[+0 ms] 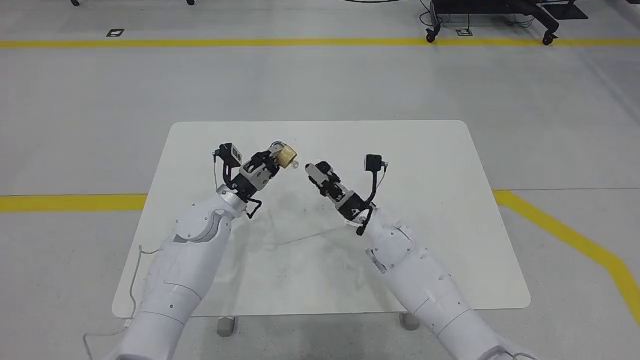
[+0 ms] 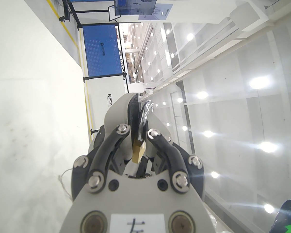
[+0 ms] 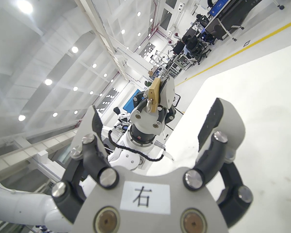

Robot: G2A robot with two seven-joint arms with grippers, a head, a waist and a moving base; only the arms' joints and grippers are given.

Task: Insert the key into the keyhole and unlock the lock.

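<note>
Lock [image 2: 138,150] sits clamped between the fingers of my left gripper [image 2: 141,109]. Its brass body lies lengthwise along them, one end toward the palm, with a silver metal part [image 2: 145,112] toward the fingertips. In the top view I count one lock, just left of the frame's centre. Its brass end pokes out to the right, toward my right gripper [image 1: 315,171], which hangs near it with its jaws spread wide and nothing between them. From the right wrist camera a small silver piece [image 3: 149,105] shows on the lock's edge; I cannot tell whether it is the key. Both grippers, two in all, hang over the white table [image 1: 450,260] in the middle of the frame
</note>
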